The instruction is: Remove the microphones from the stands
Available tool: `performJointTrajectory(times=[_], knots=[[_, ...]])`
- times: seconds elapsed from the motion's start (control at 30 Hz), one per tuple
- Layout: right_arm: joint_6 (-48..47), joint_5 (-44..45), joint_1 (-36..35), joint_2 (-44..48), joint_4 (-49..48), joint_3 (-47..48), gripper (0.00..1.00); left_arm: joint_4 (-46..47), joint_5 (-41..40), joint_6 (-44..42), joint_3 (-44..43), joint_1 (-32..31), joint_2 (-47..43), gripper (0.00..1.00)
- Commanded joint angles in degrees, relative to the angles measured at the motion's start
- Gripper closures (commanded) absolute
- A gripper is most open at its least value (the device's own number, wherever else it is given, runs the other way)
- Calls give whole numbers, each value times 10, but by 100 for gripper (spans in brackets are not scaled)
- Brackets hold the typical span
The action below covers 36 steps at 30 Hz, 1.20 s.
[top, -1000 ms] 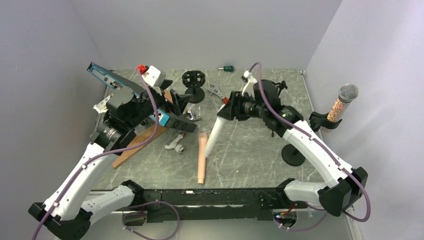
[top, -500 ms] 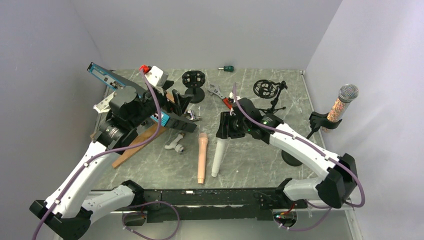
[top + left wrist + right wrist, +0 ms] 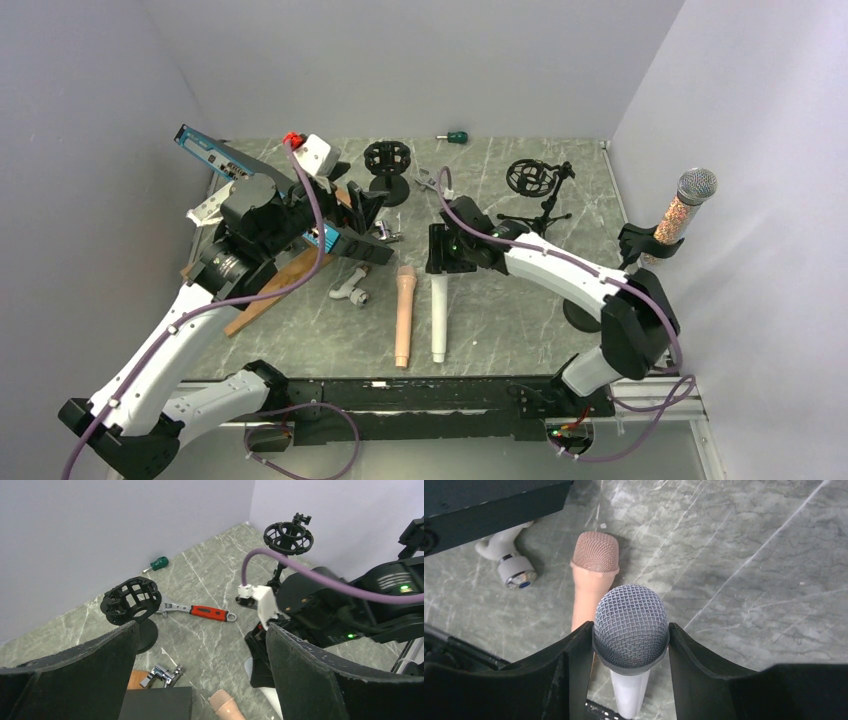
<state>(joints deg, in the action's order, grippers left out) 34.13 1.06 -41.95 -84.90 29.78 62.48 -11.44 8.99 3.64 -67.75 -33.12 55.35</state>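
Note:
My right gripper (image 3: 440,252) is shut on the grey mesh head of a white microphone (image 3: 438,320), which slopes down to the table with its tail toward the near edge. In the right wrist view the head (image 3: 631,625) sits squeezed between both fingers. A pink microphone (image 3: 403,315) lies on the table just left of it, parallel. An empty black shock-mount stand (image 3: 530,178) stands behind the right arm. My left gripper (image 3: 362,212) is open and empty above the table, left of the microphones.
A second black mount stand (image 3: 388,160), a red-handled wrench (image 3: 200,611) and a green screwdriver (image 3: 456,136) sit at the back. A sprinkle-patterned microphone (image 3: 685,205) is clamped in a stand at the right wall. A wooden board (image 3: 275,290) and a chrome fitting (image 3: 350,292) lie at the left.
My right gripper has carried the white microphone down, from a raised tilt to sloping beside the pink one. The left arm has barely moved.

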Motion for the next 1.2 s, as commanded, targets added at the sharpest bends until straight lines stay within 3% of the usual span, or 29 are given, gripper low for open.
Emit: performJointTrajectory(times=[0.0,0.47,1.17], knots=[[11,18,-2,-41,-39,34,100,18,-12,-12,-3,-8,-11,1],[106,29,-4,-95,-112,-19,100,14,-18,-18,-6,-18,-16,1],[127,23,-5,-114,-155,-54,55,11,-20,-22,-6,-29,-9,1]])
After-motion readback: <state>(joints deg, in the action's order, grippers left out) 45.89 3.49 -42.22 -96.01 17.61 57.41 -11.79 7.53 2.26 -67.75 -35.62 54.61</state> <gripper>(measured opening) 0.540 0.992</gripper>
